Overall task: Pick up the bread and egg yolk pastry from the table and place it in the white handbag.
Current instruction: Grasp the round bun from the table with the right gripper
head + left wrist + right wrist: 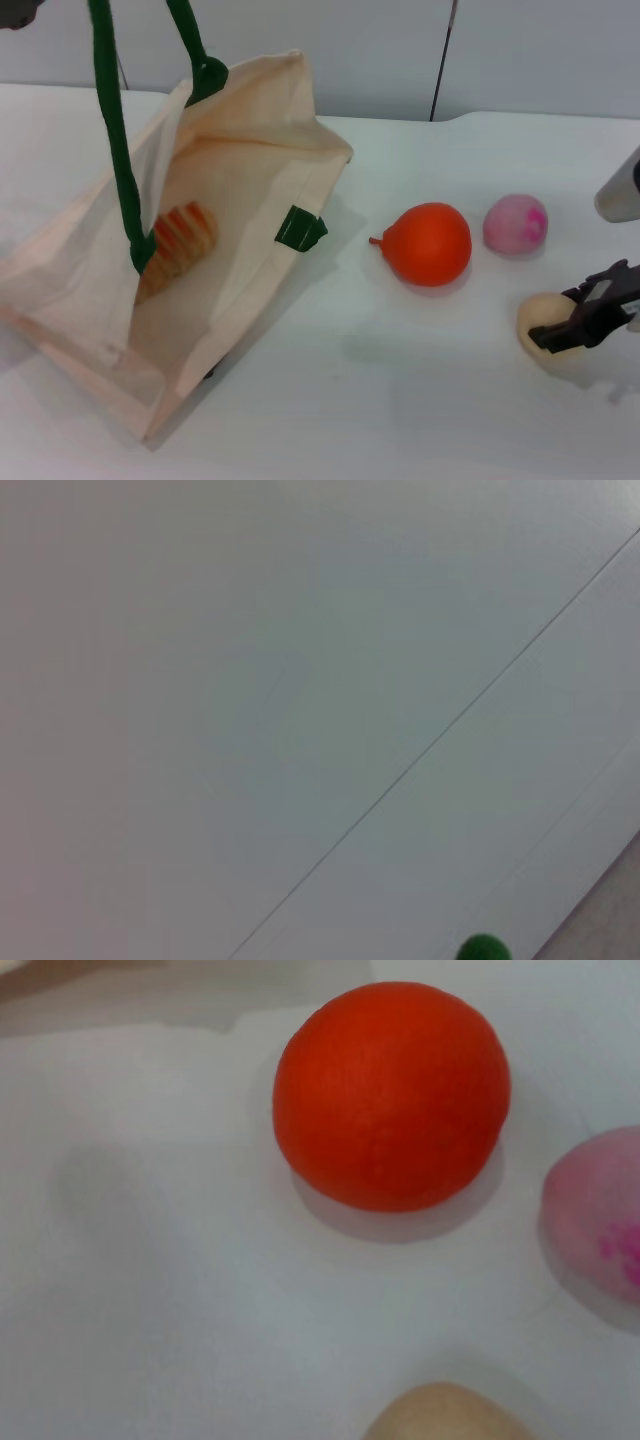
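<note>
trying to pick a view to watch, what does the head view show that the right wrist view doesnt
Only the head view shows the white handbag, held open by its green handles with the bread inside, and the right claw at the egg yolk pastry. Only the right wrist view shows the fruit's surface up close. Both show the orange fruit, the pink ball, the pastry and the table.

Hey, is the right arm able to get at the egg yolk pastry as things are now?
Probably yes. The right gripper is already right at the egg yolk pastry on the table, and the orange fruit and pink ball sit clear of it.
</note>
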